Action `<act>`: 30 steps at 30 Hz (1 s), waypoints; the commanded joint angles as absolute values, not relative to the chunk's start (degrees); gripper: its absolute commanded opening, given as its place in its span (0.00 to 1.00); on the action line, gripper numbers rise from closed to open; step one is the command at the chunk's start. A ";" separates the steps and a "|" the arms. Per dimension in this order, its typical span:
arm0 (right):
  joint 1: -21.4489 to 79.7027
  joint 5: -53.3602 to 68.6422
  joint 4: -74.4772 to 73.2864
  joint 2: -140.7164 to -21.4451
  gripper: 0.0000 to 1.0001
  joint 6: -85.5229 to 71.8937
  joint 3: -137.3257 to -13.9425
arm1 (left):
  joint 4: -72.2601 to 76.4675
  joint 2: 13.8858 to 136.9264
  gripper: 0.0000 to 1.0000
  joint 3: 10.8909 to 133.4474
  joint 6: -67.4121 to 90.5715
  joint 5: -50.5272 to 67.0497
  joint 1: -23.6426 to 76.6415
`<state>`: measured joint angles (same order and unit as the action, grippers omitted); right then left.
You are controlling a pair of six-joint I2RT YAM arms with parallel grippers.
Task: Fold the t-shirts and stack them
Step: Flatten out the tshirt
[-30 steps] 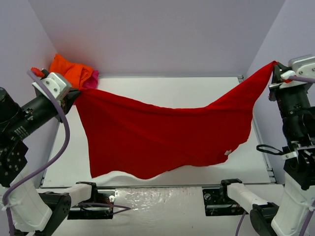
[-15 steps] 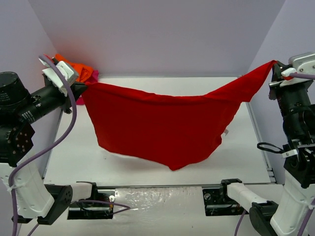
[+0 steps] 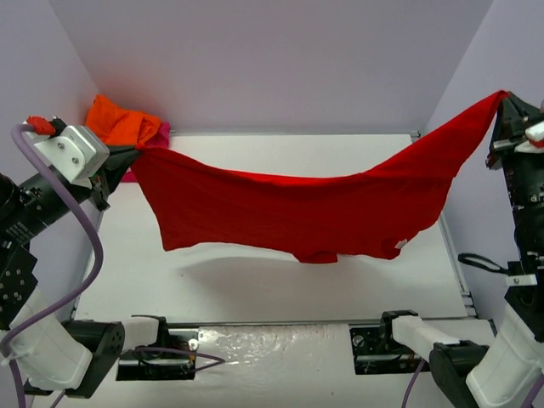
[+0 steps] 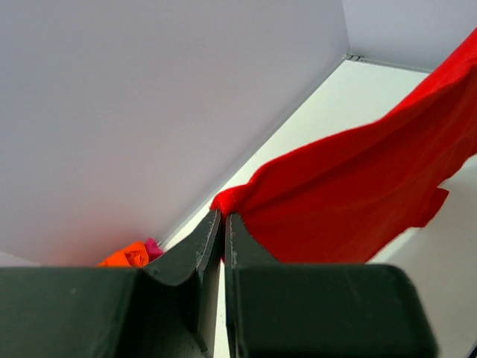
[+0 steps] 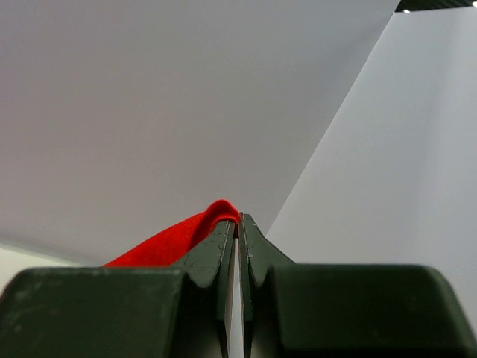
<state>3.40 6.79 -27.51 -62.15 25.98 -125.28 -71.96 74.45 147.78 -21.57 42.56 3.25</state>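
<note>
Left tool (image 3: 136, 156) / right tool (image 3: 502, 96) | clamped on red t-shirt (image 3: 289, 212) corners | cloth slung between

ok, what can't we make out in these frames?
- Orange shirt and pink shirt: top view, bunched, partly behind the left arm; fold state unclear.
- Neck label on the red shirt: top view, too small to read.
- Right tool: top view, partly cut by the right edge; wrist view shows only a cloth tip.

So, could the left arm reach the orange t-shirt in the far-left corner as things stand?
Reach, probably yes: the left gripper is close beside the orange t-shirt. But it could not grasp it, being shut on a corner of the red t-shirt.
</note>
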 commanded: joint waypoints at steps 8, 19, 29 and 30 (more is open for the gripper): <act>3.17 5.77 -18.87 -90.83 0.00 28.07 -144.42 | -63.94 94.63 0.00 154.84 -18.41 39.75 1.34; 6.26 2.19 -12.32 -119.77 0.00 38.03 -134.05 | -51.37 120.10 0.00 151.19 -19.33 31.77 0.35; 8.94 -6.27 -4.27 -144.71 0.00 46.39 -142.61 | -39.25 142.65 0.00 157.06 -21.73 13.97 1.00; 9.21 -6.98 -3.19 -145.34 0.00 46.82 -142.34 | -38.81 143.76 0.00 157.06 -21.56 13.17 1.10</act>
